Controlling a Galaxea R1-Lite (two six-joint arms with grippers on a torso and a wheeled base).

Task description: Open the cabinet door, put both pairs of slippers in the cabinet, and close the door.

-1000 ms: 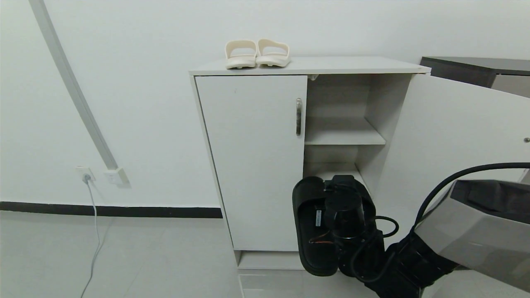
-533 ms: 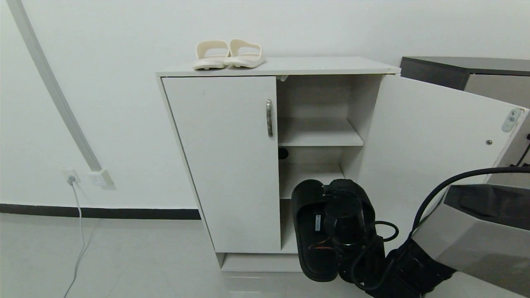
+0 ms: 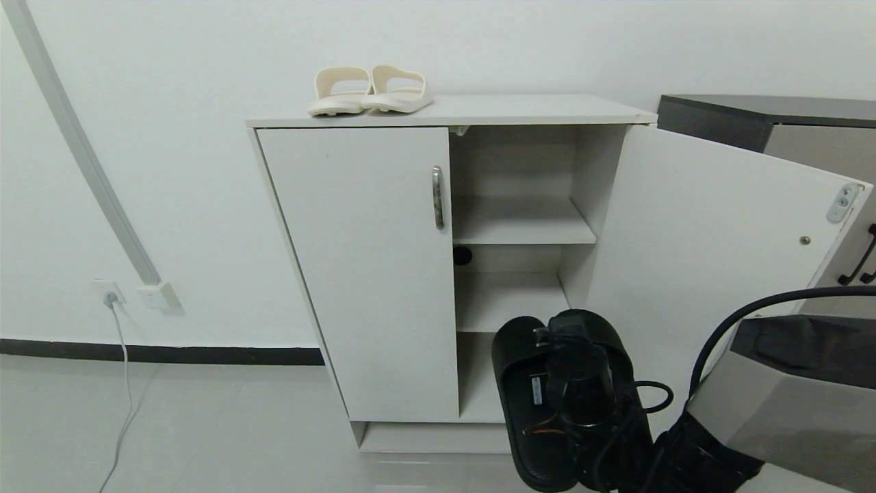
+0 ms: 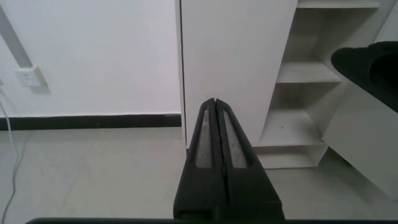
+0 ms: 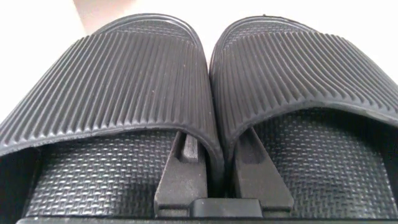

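Black slippers point(image 3: 530, 411) hang pinched together in our right gripper point(image 5: 214, 152), before the open cabinet point(image 3: 356, 274). Beige pair point(image 3: 369, 92) sits on top. Our left gripper point(image 4: 214, 124) is closed, empty.

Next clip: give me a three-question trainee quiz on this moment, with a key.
1. True or false: the cream slippers lie inside the cabinet.
2. Which cabinet door stands open? A left, B right, C both.
3. Fill in: the right hand is clamped on the ____ slippers.

Key: 1 false, they lie on top of it. 2 B, the right door. 3 black slippers.
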